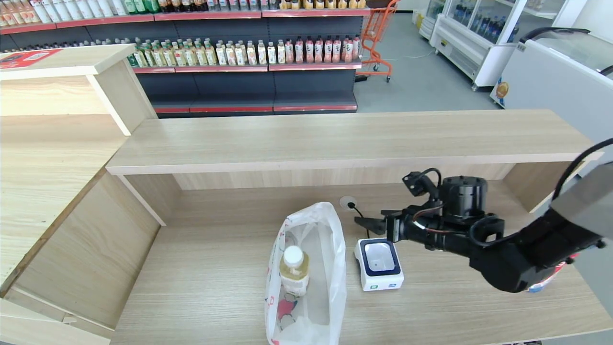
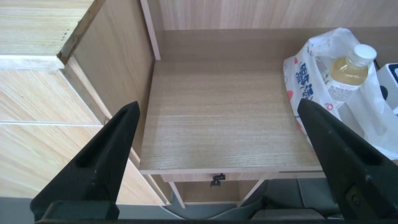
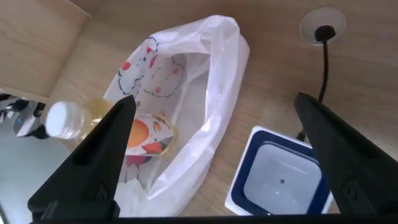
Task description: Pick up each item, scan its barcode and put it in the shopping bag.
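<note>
Head view: we see the bottle of yellowish drink upright inside the shopping bag, its white cap just above the bag's open mouth. The bag, white with printed pictures, stands on the tabletop. The scanner sits just beside it on the robot's right, window facing up. A black cable runs from the scanner back to a round grommet in the tabletop.

The right fingers hang above the scanner's far edge, spread apart and gripping nothing, pointing toward the bag. The right arm lies across that side of the tabletop and covers most of a coloured packet, which we cannot make out.

In the left wrist view the left fingers are likewise released and empty, well apart from the bag.

A raised wooden ledge overhangs the tabletop's rear. Beyond it stand store shelves of bottles, an orange cart and freezers.
</note>
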Tool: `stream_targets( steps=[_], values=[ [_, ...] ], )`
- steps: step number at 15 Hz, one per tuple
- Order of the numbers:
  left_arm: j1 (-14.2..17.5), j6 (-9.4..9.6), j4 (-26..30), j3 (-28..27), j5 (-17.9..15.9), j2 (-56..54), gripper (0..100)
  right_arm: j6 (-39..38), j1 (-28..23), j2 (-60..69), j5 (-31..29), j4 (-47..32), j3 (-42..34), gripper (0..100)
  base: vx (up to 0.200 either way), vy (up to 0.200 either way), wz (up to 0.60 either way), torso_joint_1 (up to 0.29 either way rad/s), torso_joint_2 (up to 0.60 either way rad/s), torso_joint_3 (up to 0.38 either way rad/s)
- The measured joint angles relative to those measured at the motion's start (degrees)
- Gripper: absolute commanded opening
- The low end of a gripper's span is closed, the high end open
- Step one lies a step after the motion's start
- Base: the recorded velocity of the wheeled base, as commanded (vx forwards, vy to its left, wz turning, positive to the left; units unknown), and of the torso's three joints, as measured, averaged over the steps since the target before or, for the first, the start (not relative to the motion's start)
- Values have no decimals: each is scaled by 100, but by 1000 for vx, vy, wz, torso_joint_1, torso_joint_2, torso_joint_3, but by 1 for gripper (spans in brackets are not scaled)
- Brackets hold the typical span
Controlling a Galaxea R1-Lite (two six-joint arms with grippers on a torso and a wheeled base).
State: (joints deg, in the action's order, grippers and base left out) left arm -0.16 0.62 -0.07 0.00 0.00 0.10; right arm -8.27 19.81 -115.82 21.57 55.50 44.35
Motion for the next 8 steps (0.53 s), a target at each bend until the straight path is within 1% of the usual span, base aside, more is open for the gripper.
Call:
stream_targets(
  steps=[2, 6, 8],
  values=[
    [0, -2, 0, 0, 2, 0, 100, -90, -304, 631, -17, -96, -354, 100, 0, 0, 0, 0, 0, 0],
    [-2, 0, 0, 0, 0, 0, 100, -43, -1251, 1613, -46, -235, -973, 100, 0, 0, 0, 0, 0, 0],
    [-2, -2, 0, 0, 2, 0, 100, 17, -1593, 1965, -61, -290, -1186, 100, 0, 0, 0, 0, 0, 0]
  ],
)
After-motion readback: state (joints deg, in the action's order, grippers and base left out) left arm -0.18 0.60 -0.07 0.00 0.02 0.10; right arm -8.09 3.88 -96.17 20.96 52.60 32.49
